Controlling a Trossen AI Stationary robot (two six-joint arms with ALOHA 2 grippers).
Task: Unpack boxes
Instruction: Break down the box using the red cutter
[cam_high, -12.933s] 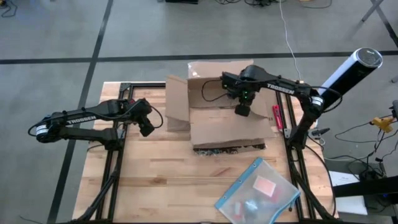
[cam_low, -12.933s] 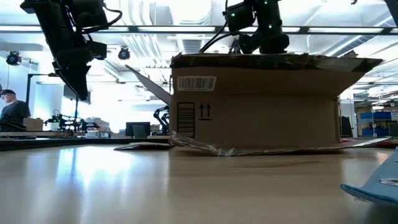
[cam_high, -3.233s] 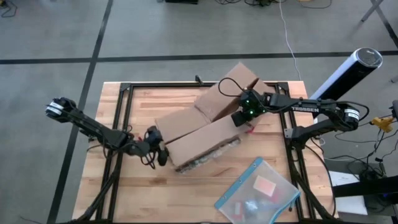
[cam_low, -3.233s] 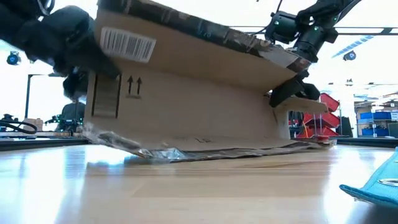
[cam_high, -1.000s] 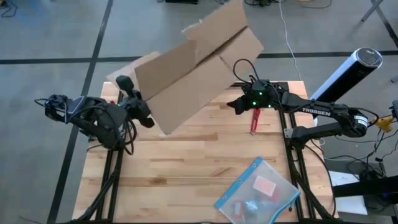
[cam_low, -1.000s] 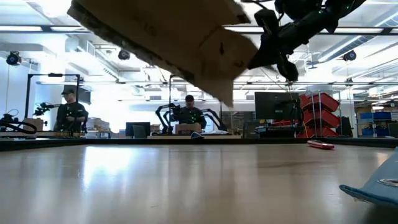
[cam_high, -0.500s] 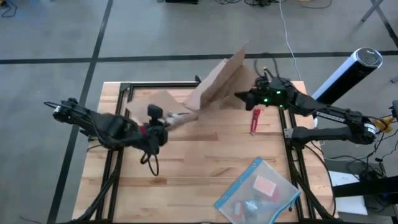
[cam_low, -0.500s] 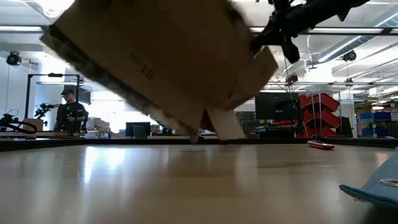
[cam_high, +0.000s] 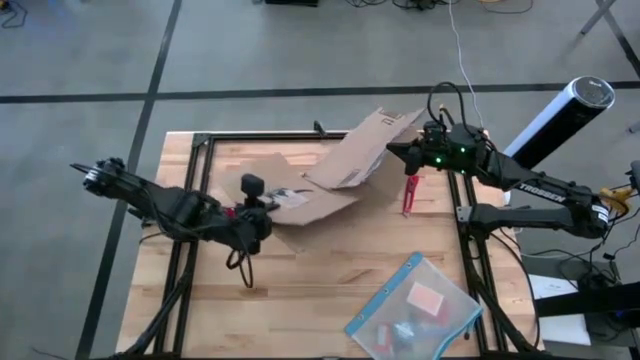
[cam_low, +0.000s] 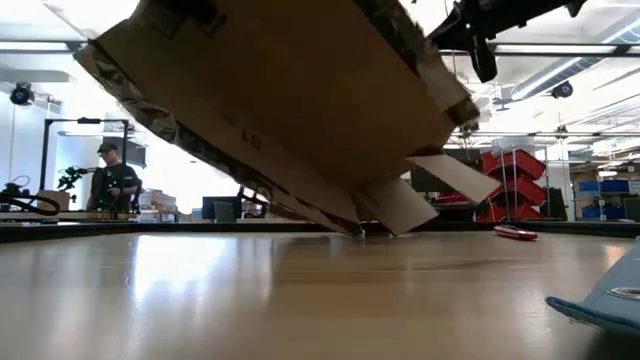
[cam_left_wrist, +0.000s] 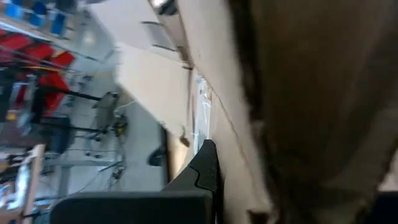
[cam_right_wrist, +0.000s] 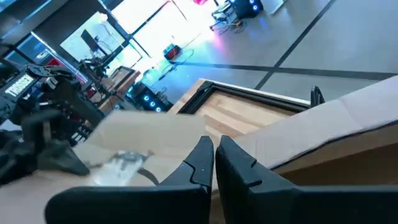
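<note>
The brown cardboard box (cam_high: 345, 165) lies tilted across the table's middle, flaps open. In the low view the box (cam_low: 270, 90) slopes down to one low corner (cam_low: 360, 231) that rests on the table. My left gripper (cam_high: 262, 207) is at the box's left end and is shut on it. My right gripper (cam_high: 393, 152) is shut beside the box's far right flap (cam_high: 400, 122). In the right wrist view nothing lies between its fingers (cam_right_wrist: 205, 158). My left gripper has a cardboard wall (cam_left_wrist: 233, 155) at the box's left end between its two fingers, one finger (cam_left_wrist: 205, 168) on each face. It comes level from the table's left. The box hangs tilted, its low corner on the table. My right gripper: I cannot tell whether it touches the box.
A small red tool (cam_high: 410, 195) lies on the table just right of the box. A clear pouch with a blue edge (cam_high: 415, 310) lies at the near right corner. People stand in the room beyond the table's far edge (cam_low: 115, 180).
My left gripper has moved down and toward the table's right and near edge with the box. The box, held high a second ago, has swung down until its low corner met the table. My right gripper has drawn back slightly toward the far right.
</note>
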